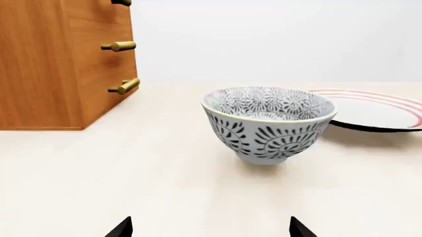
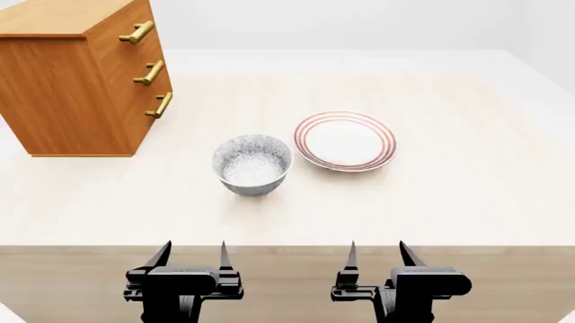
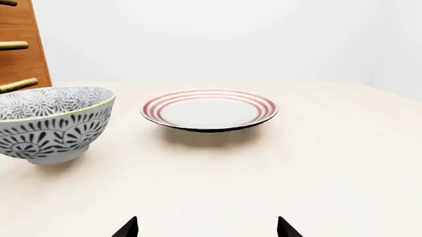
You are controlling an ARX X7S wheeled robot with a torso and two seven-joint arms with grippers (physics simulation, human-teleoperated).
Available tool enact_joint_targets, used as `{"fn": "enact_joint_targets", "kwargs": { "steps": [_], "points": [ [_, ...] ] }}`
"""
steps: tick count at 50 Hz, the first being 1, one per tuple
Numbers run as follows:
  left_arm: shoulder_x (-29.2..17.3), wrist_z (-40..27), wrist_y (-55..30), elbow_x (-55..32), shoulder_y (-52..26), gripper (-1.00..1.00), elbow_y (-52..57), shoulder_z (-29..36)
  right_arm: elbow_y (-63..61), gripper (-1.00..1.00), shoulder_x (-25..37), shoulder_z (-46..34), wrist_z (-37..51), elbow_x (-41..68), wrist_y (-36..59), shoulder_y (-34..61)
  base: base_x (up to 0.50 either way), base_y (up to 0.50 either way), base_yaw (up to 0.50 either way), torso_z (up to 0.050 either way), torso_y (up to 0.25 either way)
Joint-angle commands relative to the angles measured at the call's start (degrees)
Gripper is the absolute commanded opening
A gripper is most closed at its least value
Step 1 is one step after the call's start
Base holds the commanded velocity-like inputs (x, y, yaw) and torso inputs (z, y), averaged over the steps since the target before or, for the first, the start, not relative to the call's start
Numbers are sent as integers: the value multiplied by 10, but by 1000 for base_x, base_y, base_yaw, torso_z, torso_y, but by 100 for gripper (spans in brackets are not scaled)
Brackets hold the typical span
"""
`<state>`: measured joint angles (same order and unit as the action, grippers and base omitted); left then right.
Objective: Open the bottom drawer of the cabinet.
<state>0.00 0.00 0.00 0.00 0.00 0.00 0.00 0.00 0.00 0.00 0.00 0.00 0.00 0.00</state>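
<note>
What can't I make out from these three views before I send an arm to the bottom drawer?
- Drawer fronts of the cabinet: head view sees them edge-on, so whether the bottom drawer is fully shut is unclear.
- Bottom drawer's handle: cut off by the right wrist view's edge.
- Plate: partly behind the bowl and cut off in the left wrist view.
- Left gripper, right gripper: only the tips show in the wrist views.
</note>
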Motion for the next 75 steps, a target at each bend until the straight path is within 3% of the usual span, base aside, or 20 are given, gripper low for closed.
{"fn": "enact_joint_targets", "kwargs": {
  "steps": [1,30,34,35,39,41,75],
  "points": [
    [-10,-6,-5,-14,-1,100,2,10,-1,100,8,-9,18,9,2,0,0,0,0,0,0],
    [-45,-42,-16,-45,-13,100,-15,43,-7,100,41,-48,72,39,16,3,0,207,0,0,0],
    [-56,-40,-97,-48,-31,100,32,56,-57,100,53,-58,84,20,93,21,0,0,0,0,0],
    [-62,-37,-165,-63,-49,100,89,54,-124,100,61,-52,76,36,169,37,0,0,0,0,0],
    [-78,-48,-309,-71,-126,100,208,50,-307,100,81,-33,84,65,346,97,0,0,0,0,0],
    [-79,-47,-345,-85,-150,100,239,43,-353,100,87,-38,101,53,412,124,0,0,0,0,0],
    [-94,-56,-308,-86,-153,100,193,60,-326,100,95,-34,104,78,366,111,483,0,0,0,0]
  ]
}}
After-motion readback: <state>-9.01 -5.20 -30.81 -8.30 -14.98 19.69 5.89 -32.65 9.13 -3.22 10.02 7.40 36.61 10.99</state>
